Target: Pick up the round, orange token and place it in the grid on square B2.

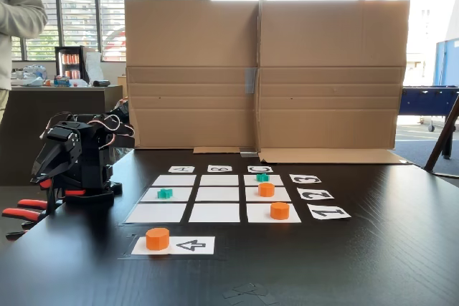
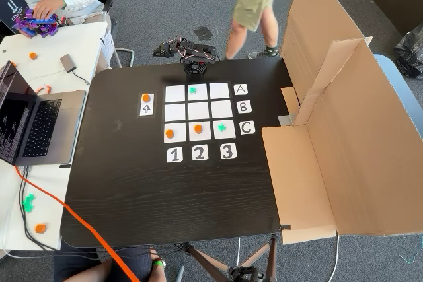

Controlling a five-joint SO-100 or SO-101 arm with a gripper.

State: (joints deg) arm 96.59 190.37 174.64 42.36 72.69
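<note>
One round orange token (image 1: 157, 238) (image 2: 146, 98) lies on the white arrow card beside the grid (image 1: 174, 213) (image 2: 175, 93). Two lookalike orange tokens (image 1: 266, 189) (image 1: 280, 210) rest on row C cells, under 2 and 1. Teal tokens (image 1: 165, 193) (image 1: 262, 177) occupy A2 and C3. Square B2 (image 1: 219, 193) (image 2: 197, 110), the centre cell, is bare white paper. The black arm (image 2: 192, 54) sits folded at the table edge beyond row A, well away from every token. Its gripper (image 1: 54, 166) hangs low at the left in a fixed view, and its jaws are too dark to read.
A tall cardboard wall (image 1: 265, 77) (image 2: 344, 117) closes off one side of the black table. Red-handled clamps (image 1: 29, 209) hold the arm's base. A laptop (image 2: 33, 123) and an orange cable (image 2: 86, 229) lie off the table's side. People stand and sit nearby.
</note>
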